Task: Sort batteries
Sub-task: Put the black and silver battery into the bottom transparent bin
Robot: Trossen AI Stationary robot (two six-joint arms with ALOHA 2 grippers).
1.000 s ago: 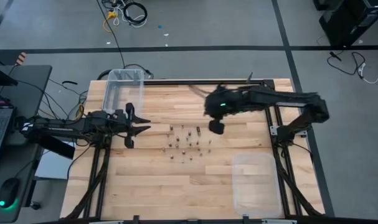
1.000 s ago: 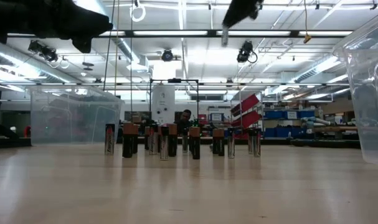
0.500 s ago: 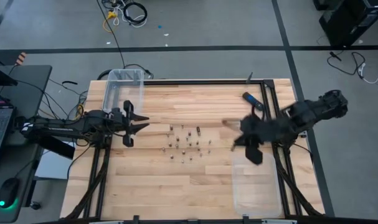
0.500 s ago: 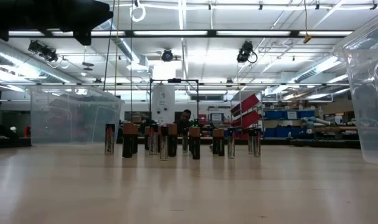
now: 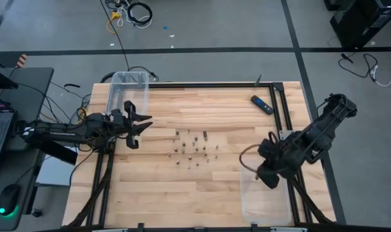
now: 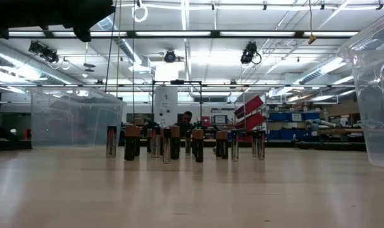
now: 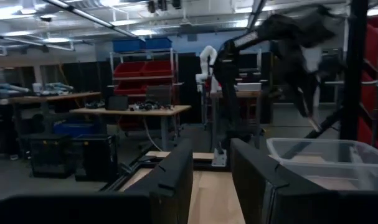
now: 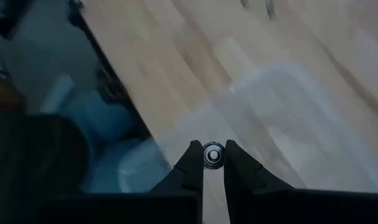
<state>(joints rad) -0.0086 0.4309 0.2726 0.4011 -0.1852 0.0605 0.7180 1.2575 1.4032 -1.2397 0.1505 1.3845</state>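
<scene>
- The right end effector (image 8: 213, 163) pinches one battery (image 8: 213, 155) between its fingertips; the right wrist view looks at the cell end-on, so its long axis runs along the fingers and points away from the wrist.
- In the high view that right end effector (image 5: 267, 173) hangs over the near clear bin (image 5: 265, 206), at the edge of the bin that faces the cluster of cells.
- The relation that matters: the held cell lies directly above the bin's floor, seen as pale translucent plastic just beyond the fingertips in the wrist view. A release looks like the coming move, and the fall should land inside the walls.
- The rest of the batteries (image 5: 194, 149) stand upright in a loose cluster on the bench (image 5: 182, 193), to the left of that bin and well apart from it; the low view shows the batteries (image 6: 179, 142) in a row, some copper-topped, some silvery.
- The left end effector (image 5: 142, 127) waits with its fingers spread, beyond the cluster from the near bin and just beside the far clear bin (image 5: 125, 90). It is the nearer arm to the standing cells.
- A black-and-blue bar (image 5: 261, 104) lies beyond the near bin, apart from it.
</scene>
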